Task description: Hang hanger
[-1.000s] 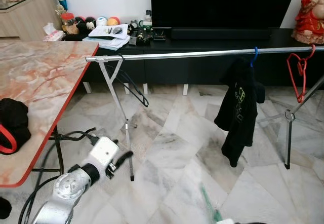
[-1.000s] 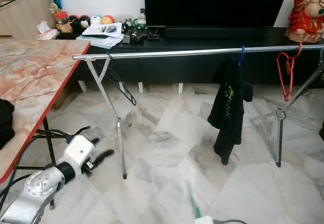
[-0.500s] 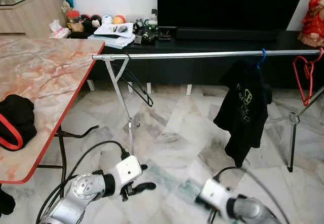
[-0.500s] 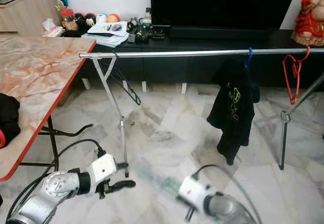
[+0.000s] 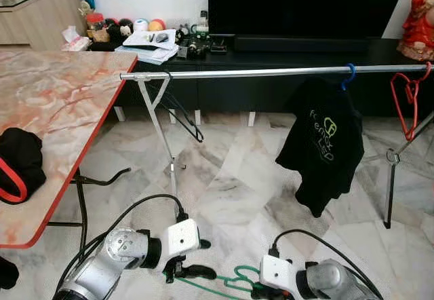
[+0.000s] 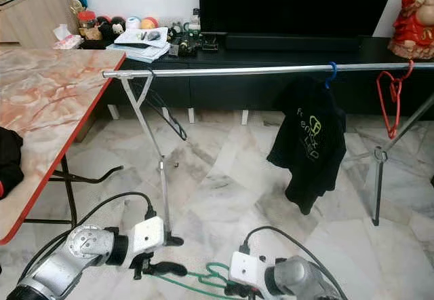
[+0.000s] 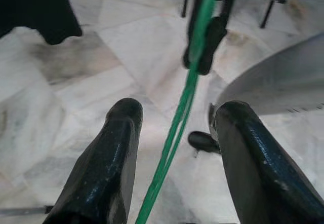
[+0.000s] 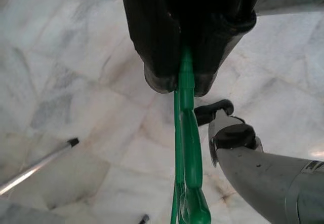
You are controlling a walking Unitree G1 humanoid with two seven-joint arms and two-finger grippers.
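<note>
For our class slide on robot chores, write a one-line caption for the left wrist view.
Open left gripper straddling the green hanger, whose far end the right gripper pinches above marble floor.

The thin green plastic hanger point(image 6: 203, 281) looked smooth and faintly glossy. The left gripper point(image 7: 174, 120) had fingers point(image 7: 109, 158) of shiny black plastic; the right gripper point(image 8: 182, 84) was of the same glossy black. The long silver metal rail point(image 5: 271, 72) gleamed, polished. A black T-shirt point(image 5: 327, 154) of matt cloth hung from it, near a red wire hanger point(image 5: 407, 106). The white marble floor point(image 5: 230, 178) shone, veined grey. The pink marble-patterned tabletop point(image 5: 47, 110) was smooth, edged in red.
</note>
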